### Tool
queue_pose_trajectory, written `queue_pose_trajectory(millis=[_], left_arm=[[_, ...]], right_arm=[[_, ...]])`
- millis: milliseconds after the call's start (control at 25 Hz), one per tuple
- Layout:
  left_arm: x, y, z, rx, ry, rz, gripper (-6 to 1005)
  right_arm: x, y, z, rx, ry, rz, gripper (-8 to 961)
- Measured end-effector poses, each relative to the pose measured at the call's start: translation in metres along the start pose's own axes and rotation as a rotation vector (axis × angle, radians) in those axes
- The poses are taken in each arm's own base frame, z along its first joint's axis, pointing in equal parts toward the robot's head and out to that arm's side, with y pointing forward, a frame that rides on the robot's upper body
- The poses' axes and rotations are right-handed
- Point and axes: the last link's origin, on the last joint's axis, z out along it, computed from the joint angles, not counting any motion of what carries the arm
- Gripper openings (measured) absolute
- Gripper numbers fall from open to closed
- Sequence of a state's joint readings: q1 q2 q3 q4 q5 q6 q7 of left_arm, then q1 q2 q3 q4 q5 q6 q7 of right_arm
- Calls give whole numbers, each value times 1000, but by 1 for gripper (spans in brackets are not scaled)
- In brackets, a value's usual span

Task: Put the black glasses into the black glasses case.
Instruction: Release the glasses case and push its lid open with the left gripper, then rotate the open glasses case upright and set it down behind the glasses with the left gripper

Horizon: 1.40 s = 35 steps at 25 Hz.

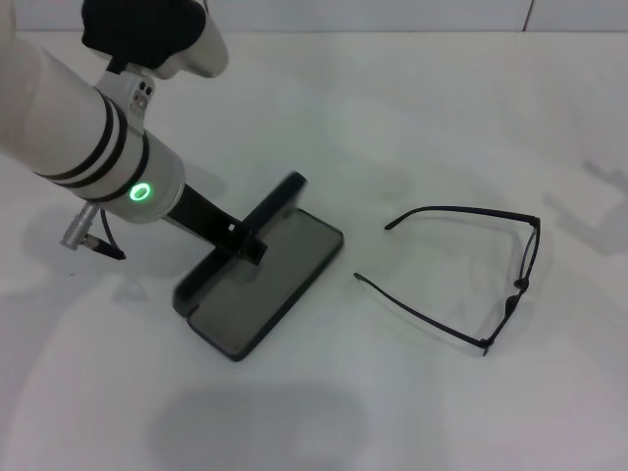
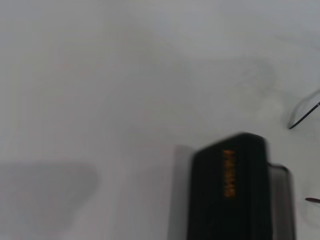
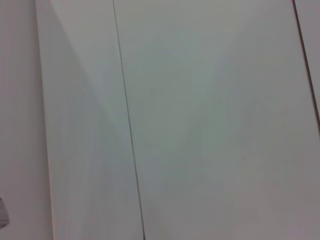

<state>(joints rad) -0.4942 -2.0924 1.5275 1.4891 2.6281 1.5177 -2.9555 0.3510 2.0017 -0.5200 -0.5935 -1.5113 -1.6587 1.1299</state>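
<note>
The black glasses case [image 1: 275,285] lies open at the table's middle left, its grey-lined half flat and its lid [image 1: 278,201] standing up on edge. My left gripper [image 1: 247,243] reaches in from the upper left and is closing on the lid's edge. In the left wrist view the case [image 2: 235,190] is a blurred black shape close up. The black glasses [image 1: 517,285] lie unfolded on the table to the right of the case, temple arms pointing toward it. Their temple tips show in the left wrist view [image 2: 302,115]. My right gripper is out of view.
The table [image 1: 392,412] is plain white. The right wrist view shows only white wall panels [image 3: 200,125] with a seam.
</note>
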Motion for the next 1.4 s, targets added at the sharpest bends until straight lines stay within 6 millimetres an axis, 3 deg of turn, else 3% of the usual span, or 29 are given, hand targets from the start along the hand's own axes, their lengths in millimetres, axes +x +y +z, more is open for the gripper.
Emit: queue_pose_trajectory(millis=[80, 320, 560, 720, 880, 1040, 1120, 1240, 1400], left_arm=[[0, 1, 2, 4, 7, 18, 447], [1, 0, 3, 28, 10, 34, 317], [0, 1, -2, 67, 26, 82, 244], [4, 0, -17, 105, 83, 134, 195], [15, 5, -37, 151, 197, 337, 196], [28, 6, -42, 219, 293, 619, 196], [39, 6, -35, 268, 341, 775, 195], [51, 7, -28, 312, 392, 863, 195], [67, 15, -3, 336, 406, 982, 194]], right_arm=[[0, 0, -1, 0, -2, 1, 795], [0, 1, -7, 16, -19, 7, 795], [1, 3, -15, 31, -40, 22, 795], [1, 4, -20, 43, -49, 28, 795], [2, 6, -22, 47, -65, 33, 795], [4, 9, -23, 36, -76, 34, 794], [5, 11, -23, 31, -80, 41, 794], [9, 16, -27, 25, -89, 58, 794], [15, 22, -34, 32, -100, 83, 794]])
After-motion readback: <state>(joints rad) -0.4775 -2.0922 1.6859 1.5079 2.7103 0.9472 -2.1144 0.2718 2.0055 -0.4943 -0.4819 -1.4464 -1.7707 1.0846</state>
